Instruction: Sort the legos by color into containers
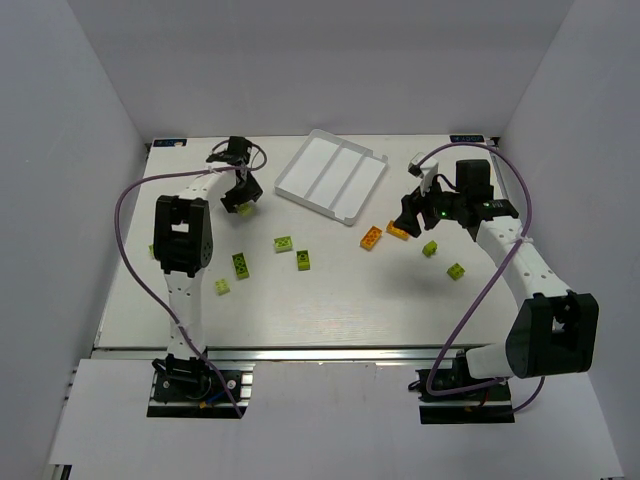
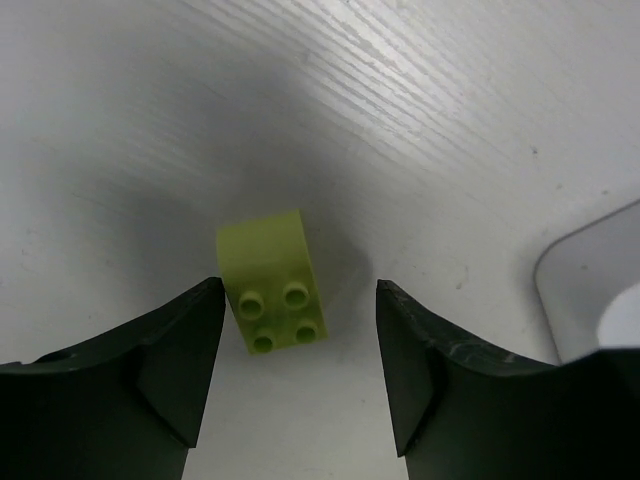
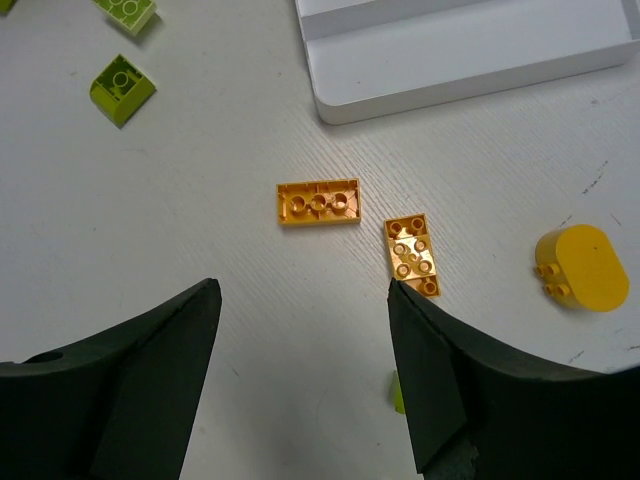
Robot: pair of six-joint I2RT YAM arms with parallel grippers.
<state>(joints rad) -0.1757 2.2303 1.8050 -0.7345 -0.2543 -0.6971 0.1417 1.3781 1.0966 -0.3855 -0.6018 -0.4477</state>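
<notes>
My left gripper [image 1: 243,198] is open over the far left of the table, with a light yellow-green lego [image 2: 272,290] lying on the table just in front of and between its fingers [image 2: 180,360], untouched. My right gripper [image 1: 412,222] is open and empty, hovering above the table just short of two orange legos [image 3: 318,203] [image 3: 413,252], one lying studs-down and one studs-up. A round yellow piece [image 3: 580,267] lies to their right. The white tray [image 1: 330,175] with three long compartments sits at the far centre and looks empty.
Several green legos lie scattered mid-table [image 1: 284,243] [image 1: 302,260] [image 1: 240,265], with others by the right arm [image 1: 430,248] [image 1: 456,270]. A corner of the tray [image 2: 590,290] shows right of the left gripper. White walls enclose the table.
</notes>
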